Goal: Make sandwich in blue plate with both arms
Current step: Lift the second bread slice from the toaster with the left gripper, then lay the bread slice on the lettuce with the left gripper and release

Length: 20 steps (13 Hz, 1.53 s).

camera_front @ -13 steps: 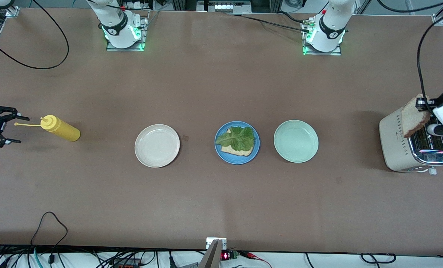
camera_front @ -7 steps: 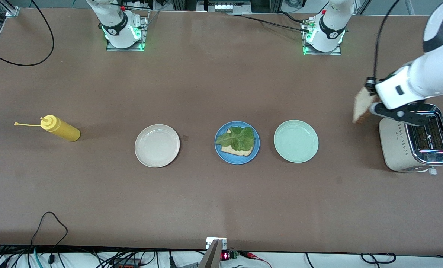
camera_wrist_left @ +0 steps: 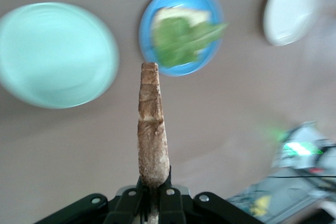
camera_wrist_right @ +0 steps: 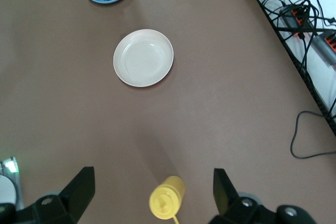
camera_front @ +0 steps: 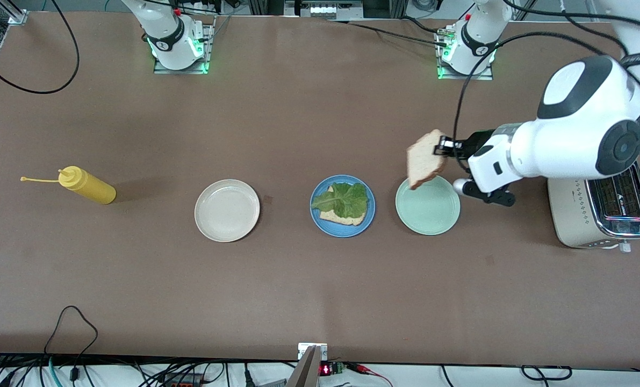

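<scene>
The blue plate (camera_front: pixel 317 217) sits mid-table between two other plates. On it lies a toasted bread slice (camera_front: pixel 346 219) with a green lettuce leaf (camera_front: pixel 344 198) on top. My left gripper (camera_front: pixel 444 150) is shut on a second bread slice (camera_front: pixel 424 158), held on edge in the air over the rim of the mint-green plate (camera_front: pixel 430 215). The left wrist view shows that slice (camera_wrist_left: pixel 152 124) pinched in the left gripper (camera_wrist_left: pixel 154 195), with the blue plate (camera_wrist_left: pixel 148 30) below. My right gripper (camera_wrist_right: pixel 152 184) is open, hanging over the yellow bottle (camera_wrist_right: pixel 167 199); it is outside the front view.
A cream-white plate (camera_front: pixel 227 210) lies beside the blue plate toward the right arm's end. The yellow squeeze bottle (camera_front: pixel 88 185) stands upright farther that way. A toaster (camera_front: pixel 572 215) stands at the left arm's end. Cables hang along the table's near edge.
My left arm has carried the bread slice from above the toaster toward mid-table, to over the mint-green plate. The right gripper has drawn out of the front view.
</scene>
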### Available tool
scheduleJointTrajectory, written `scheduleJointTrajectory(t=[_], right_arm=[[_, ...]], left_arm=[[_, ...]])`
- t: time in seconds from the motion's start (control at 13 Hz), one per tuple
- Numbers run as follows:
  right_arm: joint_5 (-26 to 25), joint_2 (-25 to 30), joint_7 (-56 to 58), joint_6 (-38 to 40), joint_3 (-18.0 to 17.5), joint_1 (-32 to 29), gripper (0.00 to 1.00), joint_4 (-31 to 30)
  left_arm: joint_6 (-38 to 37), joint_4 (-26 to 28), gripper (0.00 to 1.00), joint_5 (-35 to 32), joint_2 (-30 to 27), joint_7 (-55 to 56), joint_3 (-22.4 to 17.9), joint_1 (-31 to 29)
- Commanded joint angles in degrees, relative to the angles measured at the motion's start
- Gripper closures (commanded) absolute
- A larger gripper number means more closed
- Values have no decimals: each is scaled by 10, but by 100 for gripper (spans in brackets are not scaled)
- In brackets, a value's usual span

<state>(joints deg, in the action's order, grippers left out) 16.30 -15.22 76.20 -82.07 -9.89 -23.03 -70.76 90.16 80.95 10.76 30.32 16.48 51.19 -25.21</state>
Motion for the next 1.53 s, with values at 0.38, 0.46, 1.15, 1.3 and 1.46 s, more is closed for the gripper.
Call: scheduleJointTrajectory(t=[0.38, 0.46, 1.15, 1.3, 1.46], right_arm=[[-127, 56, -459, -14, 8, 174, 0, -86], [-137, 56, -517, -16, 7, 187, 0, -95], [-138, 49, -743, -12, 16, 180, 0, -137], [-141, 49, -744, -10, 26, 177, 0, -134], [-189, 42, -744, -20, 48, 192, 0, -134]], left_arm=[[171, 15, 100, 102, 141, -131, 4, 74], [192, 27, 100, 106, 153, -161, 4, 70], [308, 67, 97, 115, 271, -358, 2, 73], [310, 67, 97, 115, 279, -364, -1, 75], [309, 67, 94, 114, 279, -377, -13, 78]])
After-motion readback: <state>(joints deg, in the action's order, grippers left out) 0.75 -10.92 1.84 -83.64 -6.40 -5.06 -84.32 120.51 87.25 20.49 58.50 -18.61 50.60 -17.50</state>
